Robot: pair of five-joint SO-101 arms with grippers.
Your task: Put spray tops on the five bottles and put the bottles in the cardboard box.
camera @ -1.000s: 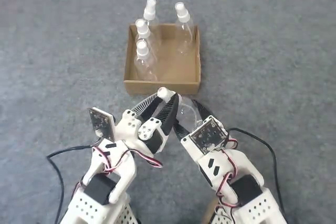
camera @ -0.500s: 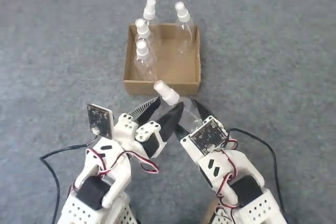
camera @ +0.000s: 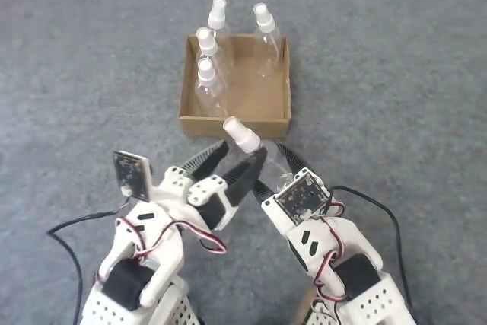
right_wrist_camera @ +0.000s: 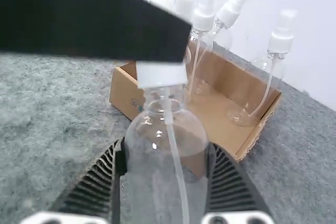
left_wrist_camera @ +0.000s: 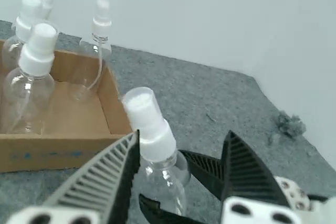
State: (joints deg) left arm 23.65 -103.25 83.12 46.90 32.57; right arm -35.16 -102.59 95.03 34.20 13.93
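Note:
A clear bottle (camera: 262, 165) stands tilted just in front of the cardboard box (camera: 236, 124), and my right gripper (camera: 266, 167) is shut on its body. A white spray top (camera: 242, 135) sits on the bottle's neck. My left gripper (camera: 244, 149) is open, its two fingers spread on either side of the spray top without touching it. In the left wrist view the topped bottle (left_wrist_camera: 157, 156) rises between my open fingers (left_wrist_camera: 105, 182). The right wrist view shows the bottle (right_wrist_camera: 163, 150) clamped between ribbed fingers (right_wrist_camera: 100, 182). Several topped bottles (camera: 209, 93) stand in the box.
The box (left_wrist_camera: 52, 148) holds its bottles along the left side and the far right corner (camera: 266, 36); its near right floor (camera: 259, 100) is bare. Grey carpet covers the table. Cables (camera: 365, 195) trail beside both arm bases.
My left gripper has let go of the spray top and drawn back toward its base. The top now stays on the bottle, which the right gripper keeps holding still.

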